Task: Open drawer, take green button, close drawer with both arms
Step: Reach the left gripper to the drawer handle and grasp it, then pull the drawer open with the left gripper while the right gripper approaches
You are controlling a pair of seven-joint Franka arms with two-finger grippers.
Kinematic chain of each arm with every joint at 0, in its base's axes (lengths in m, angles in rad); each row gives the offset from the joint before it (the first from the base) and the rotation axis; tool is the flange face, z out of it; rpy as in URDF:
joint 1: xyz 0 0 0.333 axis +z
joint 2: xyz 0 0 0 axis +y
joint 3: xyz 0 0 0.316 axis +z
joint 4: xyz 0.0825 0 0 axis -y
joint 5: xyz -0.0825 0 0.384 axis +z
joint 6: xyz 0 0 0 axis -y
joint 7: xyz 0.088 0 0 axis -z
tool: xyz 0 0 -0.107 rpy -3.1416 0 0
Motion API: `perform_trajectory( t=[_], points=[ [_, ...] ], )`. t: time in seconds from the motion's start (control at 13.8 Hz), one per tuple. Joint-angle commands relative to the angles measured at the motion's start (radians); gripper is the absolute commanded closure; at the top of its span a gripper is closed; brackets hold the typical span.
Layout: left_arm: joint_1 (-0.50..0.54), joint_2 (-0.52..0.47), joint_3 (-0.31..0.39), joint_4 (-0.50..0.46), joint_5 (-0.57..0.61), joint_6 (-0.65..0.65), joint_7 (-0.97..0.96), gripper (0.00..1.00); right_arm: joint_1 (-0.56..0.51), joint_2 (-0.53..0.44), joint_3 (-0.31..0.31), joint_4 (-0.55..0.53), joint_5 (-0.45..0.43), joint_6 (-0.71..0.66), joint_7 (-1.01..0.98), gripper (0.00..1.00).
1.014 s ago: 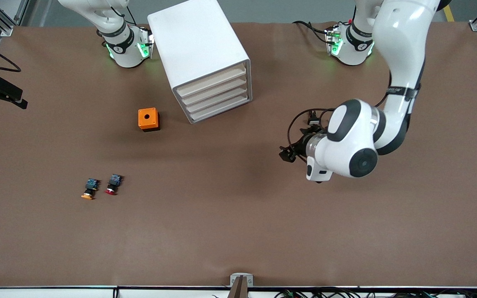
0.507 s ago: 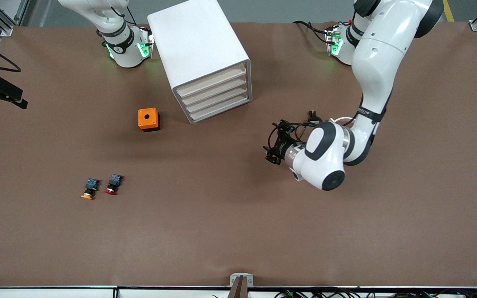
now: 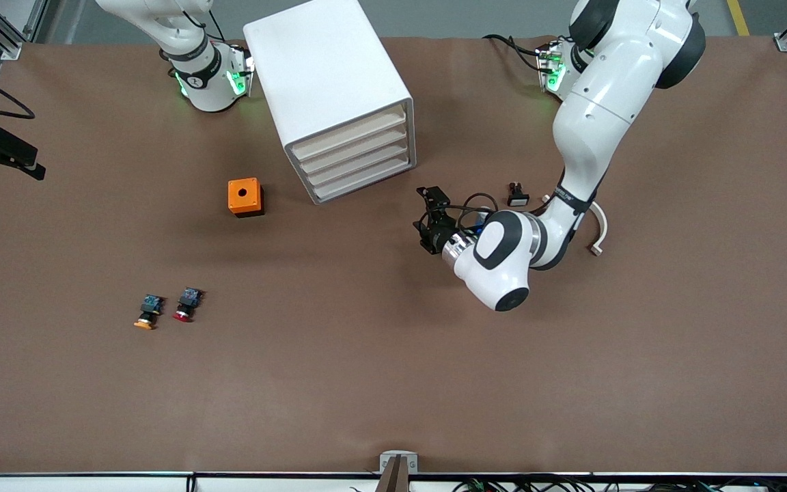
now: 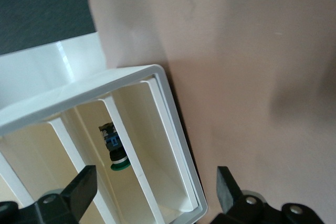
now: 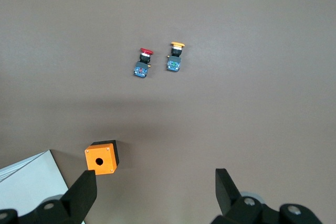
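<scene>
The white drawer cabinet [image 3: 328, 89] stands near the robots' bases, its four drawer fronts [image 3: 356, 160] flush. My left gripper [image 3: 426, 220] is open and empty, low over the table just in front of the cabinet's corner at the left arm's end. In the left wrist view the gripper [image 4: 152, 192] faces the cabinet's frame [image 4: 173, 145], and the green-capped button [image 4: 116, 153] shows inside one compartment. My right gripper [image 5: 153, 195] is open and empty, held high over the table beside the cabinet, at the left edge of the front view.
An orange box [image 3: 244, 197] with a round hole sits beside the cabinet toward the right arm's end. An orange-capped button [image 3: 147, 312] and a red-capped button [image 3: 187, 305] lie nearer the camera. A small black part [image 3: 517, 196] and a white curved piece [image 3: 598, 232] lie by the left arm.
My left arm has swung its gripper across the table toward the front of the cabinet, uncovering the small black part and the white curved piece. The right arm has not moved.
</scene>
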Motion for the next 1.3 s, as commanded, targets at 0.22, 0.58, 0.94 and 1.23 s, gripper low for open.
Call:
perform_trajectory(
  t=[0.22,0.58,0.94,1.23],
  points=[
    [-0.052,0.053,-0.019,0.018,-0.083,-0.100,-0.137,0.19,-0.006,-0.021,0.002,-0.021,-0.012,0.007,-0.011,0.00],
    [-0.073,0.079,-0.023,0.016,-0.116,-0.157,-0.152,0.50,-0.006,-0.021,0.002,-0.021,-0.012,0.005,-0.011,0.00],
    [-0.105,0.100,-0.023,0.010,-0.142,-0.157,-0.152,0.51,-0.006,-0.021,0.002,-0.021,-0.012,0.004,-0.011,0.00],
    [-0.140,0.108,-0.023,-0.008,-0.142,-0.168,-0.152,0.53,-0.006,-0.021,0.002,-0.021,-0.012,0.002,-0.011,0.00]
  ],
)
